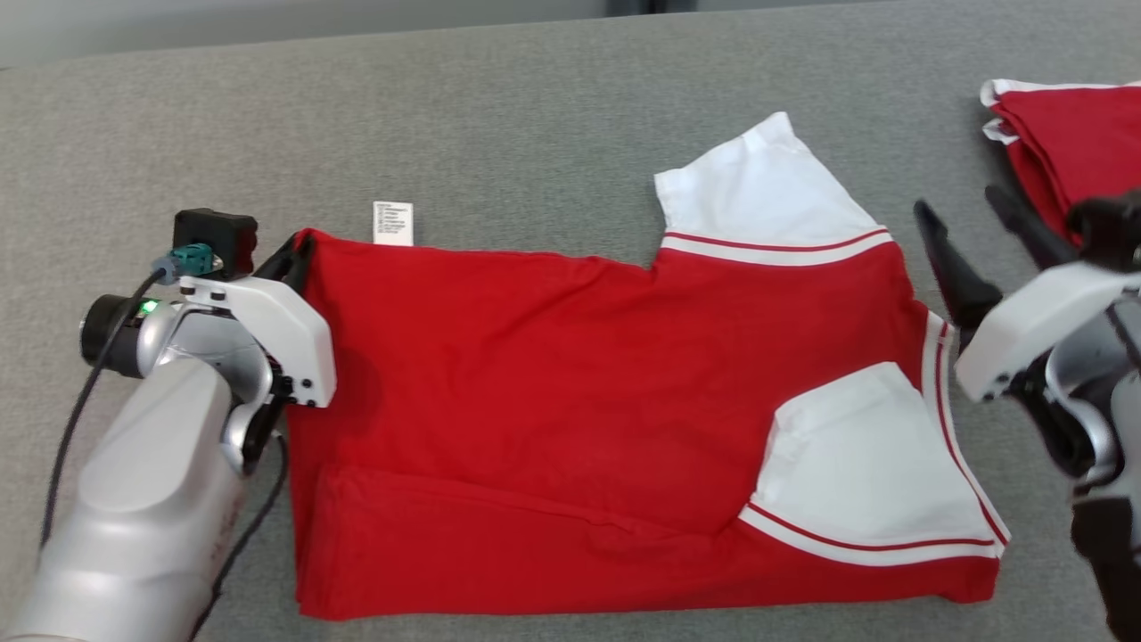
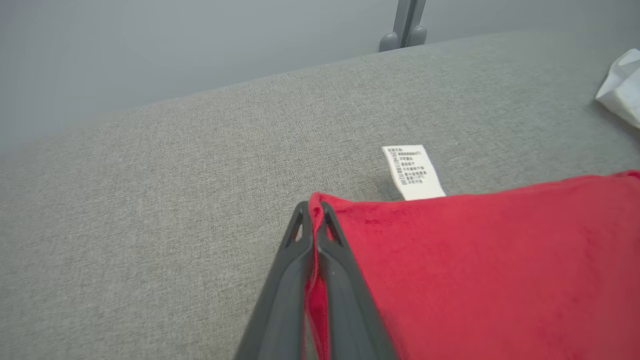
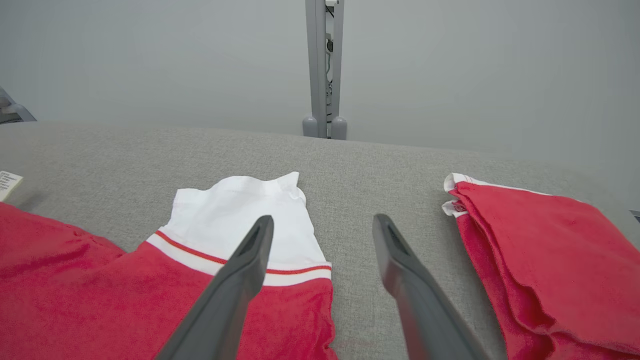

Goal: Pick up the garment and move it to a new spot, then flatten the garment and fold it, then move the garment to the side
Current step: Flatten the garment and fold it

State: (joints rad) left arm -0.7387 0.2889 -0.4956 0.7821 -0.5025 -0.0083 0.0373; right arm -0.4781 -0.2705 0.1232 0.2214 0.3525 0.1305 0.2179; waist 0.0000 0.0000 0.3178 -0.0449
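- Far left: left gripper (image 1: 299, 248), squeezed shut on the far left corner of the shirt (image 1: 570, 401), with red cloth pinched between the two fingers.
- Just next to that corner: small white tag (image 1: 393, 223), flat on the grey table (image 1: 535, 107).
- In the middle: shirt spread flat and looking partly folded (near sleeve tucked in on top, far sleeve poking out), long way running left to right, from one gripper to the other.
- To the right: right gripper (image 1: 958, 205), wide open and holding nothing, just beside the neck end of the shirt.
- Far right: another folded red pile (image 1: 1070, 134), apart from the shirt.
- Next, most likely: grab the far sleeve with the nearer right gripper, then fold across the long way.
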